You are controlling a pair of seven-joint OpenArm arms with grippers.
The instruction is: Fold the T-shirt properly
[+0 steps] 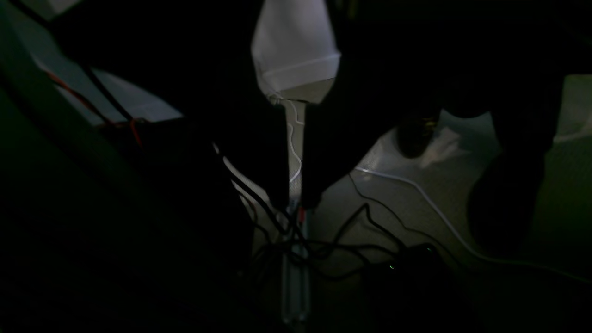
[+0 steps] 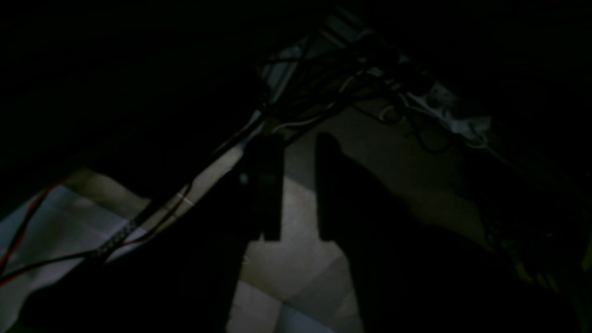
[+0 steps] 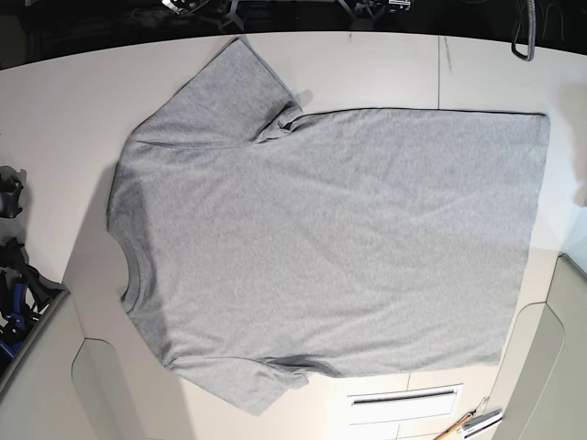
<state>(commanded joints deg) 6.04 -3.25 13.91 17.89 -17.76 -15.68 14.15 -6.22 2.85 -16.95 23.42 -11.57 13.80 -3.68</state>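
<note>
The grey T-shirt point(image 3: 330, 238) lies spread flat on the white table point(image 3: 55, 110) in the base view. Its plain side is up, the neck points left and the hem is at the right. No lettering shows. Both grippers appear partly at the top edge of the base view. The left wrist view is dark: my left gripper point(image 1: 296, 203) hangs over the floor, its fingers almost meeting at the tips, holding nothing. A pale hemmed cloth edge point(image 1: 296, 46) shows behind them. My right gripper point(image 2: 299, 136) also hangs over the floor, with a clear gap between its fingers, empty.
Dark arm parts point(image 3: 11, 197) and a bin with blue items point(image 3: 18, 302) sit at the table's left edge. Tools point(image 3: 472, 423) lie at the bottom right. Tangled cables point(image 1: 351, 240) and a power strip point(image 2: 444, 106) lie on the floor below.
</note>
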